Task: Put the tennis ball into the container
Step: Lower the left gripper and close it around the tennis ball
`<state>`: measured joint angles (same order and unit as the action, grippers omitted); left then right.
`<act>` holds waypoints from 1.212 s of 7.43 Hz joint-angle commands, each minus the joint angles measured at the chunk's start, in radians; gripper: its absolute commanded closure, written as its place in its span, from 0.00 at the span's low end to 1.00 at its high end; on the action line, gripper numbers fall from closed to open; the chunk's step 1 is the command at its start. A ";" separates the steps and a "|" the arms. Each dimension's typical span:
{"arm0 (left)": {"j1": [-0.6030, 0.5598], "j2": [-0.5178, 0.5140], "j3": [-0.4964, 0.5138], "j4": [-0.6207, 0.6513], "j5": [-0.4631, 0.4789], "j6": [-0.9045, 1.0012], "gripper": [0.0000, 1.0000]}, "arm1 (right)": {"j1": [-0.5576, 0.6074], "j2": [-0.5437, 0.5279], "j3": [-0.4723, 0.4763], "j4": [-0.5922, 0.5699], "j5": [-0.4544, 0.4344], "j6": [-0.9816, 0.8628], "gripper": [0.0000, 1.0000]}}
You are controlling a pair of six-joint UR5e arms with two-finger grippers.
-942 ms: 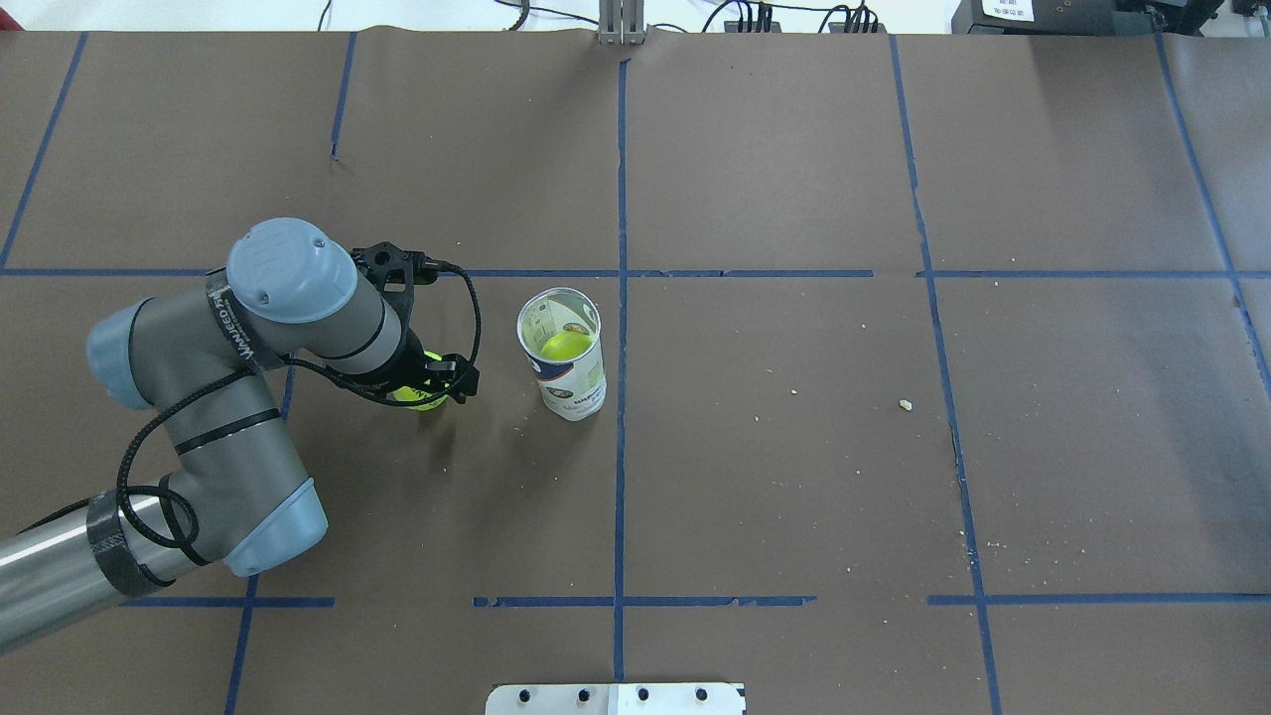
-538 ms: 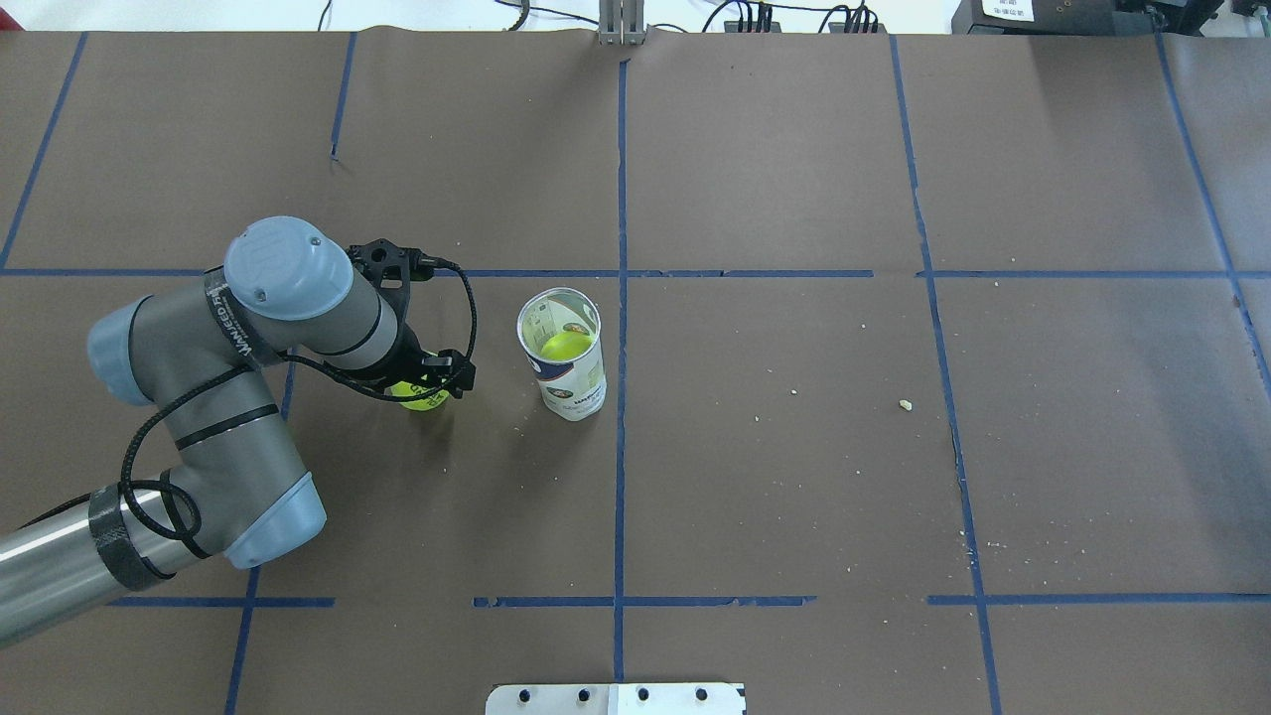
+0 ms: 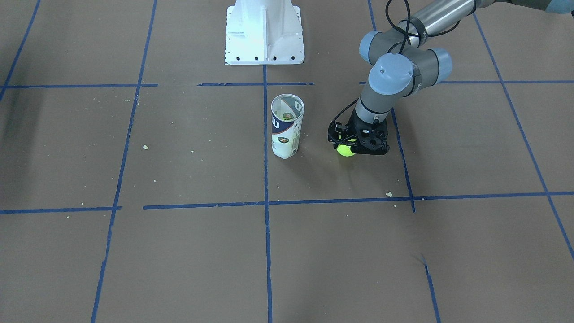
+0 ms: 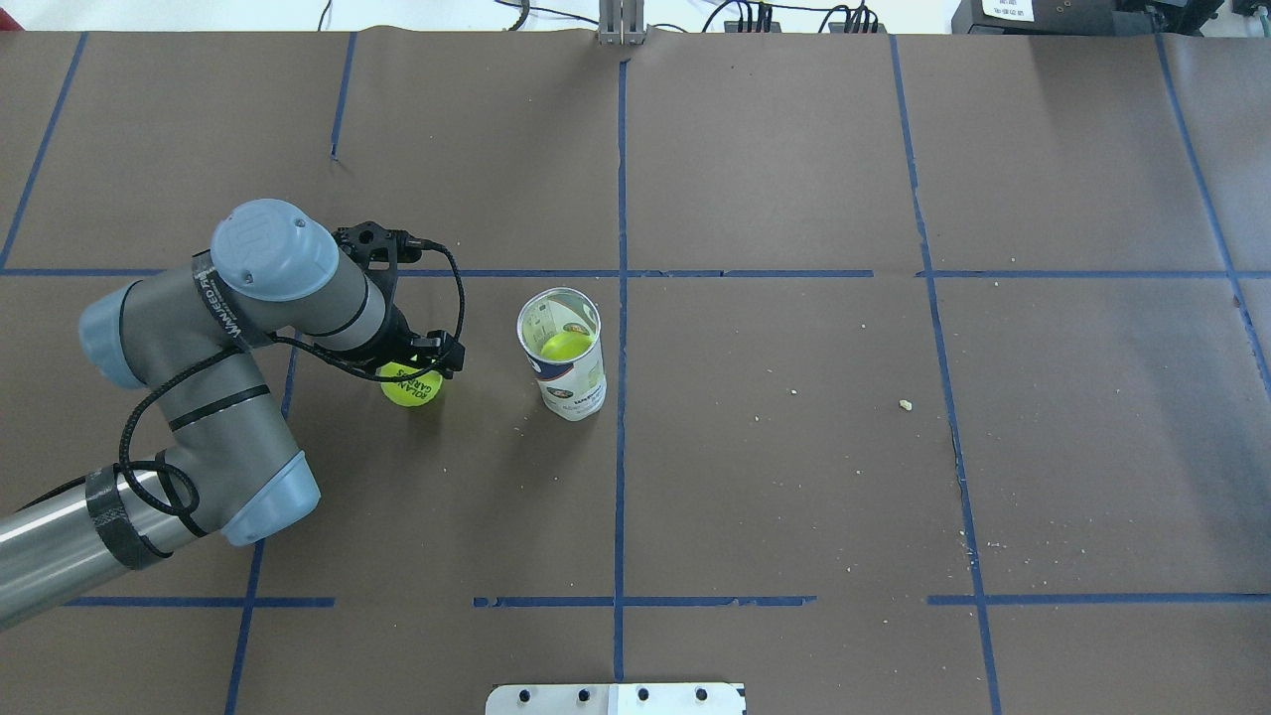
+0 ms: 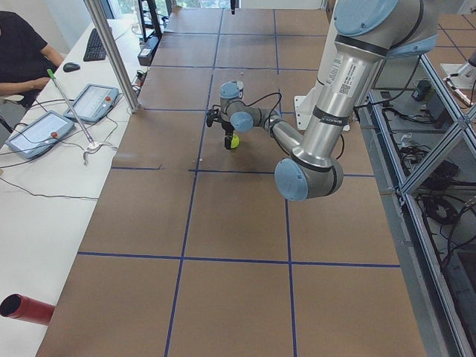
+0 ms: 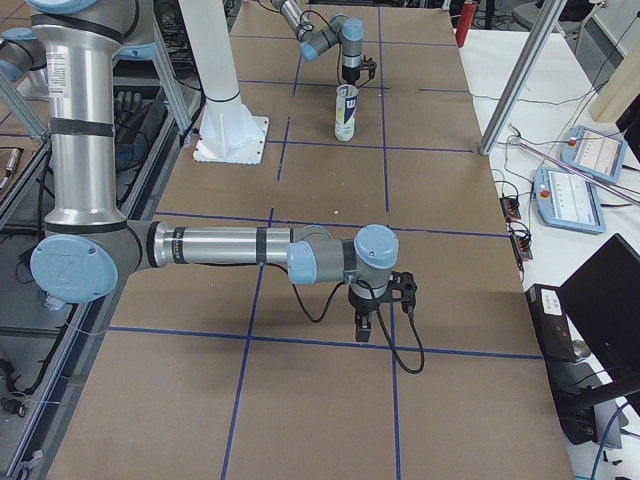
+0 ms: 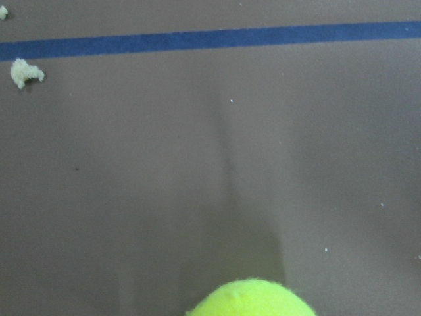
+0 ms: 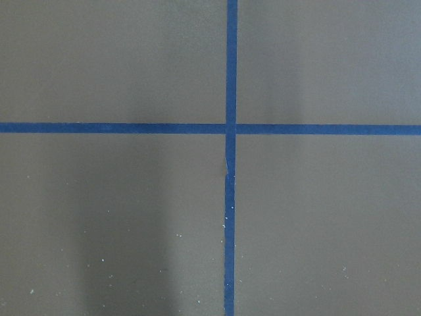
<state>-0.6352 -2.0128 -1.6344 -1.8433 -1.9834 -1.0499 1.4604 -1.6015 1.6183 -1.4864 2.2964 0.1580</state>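
A fluorescent yellow-green tennis ball [image 4: 410,383] with dark print sits between the fingers of my left gripper [image 4: 409,369], which is open around it just over the brown table. The front-facing view shows this ball [image 3: 345,150] under the black gripper [image 3: 355,144], and the left wrist view catches only the ball's top [image 7: 250,299]. The container [image 4: 562,354], a clear can with a white and navy label, stands upright and open to the gripper's right, apart from it, with another yellow-green ball [image 4: 566,345] inside. My right gripper [image 6: 378,322] hangs over the table far away; its state cannot be told.
The white robot base [image 3: 264,31] stands behind the can. Blue tape lines grid the brown paper, and small crumbs [image 4: 905,404] lie on the right half. Operator tablets [image 5: 91,100] and a red cylinder [image 5: 26,309] sit on the side bench.
My left arm has shifted a little forward, its gripper still open. More of the ball now shows beneath the gripper. The can has not moved.
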 commanded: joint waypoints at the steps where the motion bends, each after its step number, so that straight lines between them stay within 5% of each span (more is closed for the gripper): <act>1: -0.001 -0.003 0.001 -0.001 0.000 0.005 0.02 | 0.000 0.000 0.000 0.000 0.000 0.000 0.00; 3: -0.001 -0.003 -0.001 -0.001 0.000 0.004 0.08 | 0.000 0.000 0.000 0.000 0.000 0.000 0.00; 4: -0.003 -0.004 -0.002 0.001 0.000 -0.008 0.64 | 0.000 0.000 0.000 0.000 0.000 0.000 0.00; 5: -0.004 -0.003 -0.008 0.001 0.000 -0.012 1.00 | -0.002 0.000 0.000 0.000 0.000 0.000 0.00; 7: -0.035 0.008 -0.077 0.050 -0.009 0.004 1.00 | -0.002 0.000 0.000 0.000 0.000 0.000 0.00; 9: -0.079 -0.006 -0.241 0.294 -0.011 0.075 1.00 | 0.000 0.000 0.000 0.000 0.000 0.000 0.00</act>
<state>-0.6887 -2.0120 -1.7729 -1.6933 -1.9932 -1.0291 1.4598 -1.6015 1.6183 -1.4864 2.2963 0.1580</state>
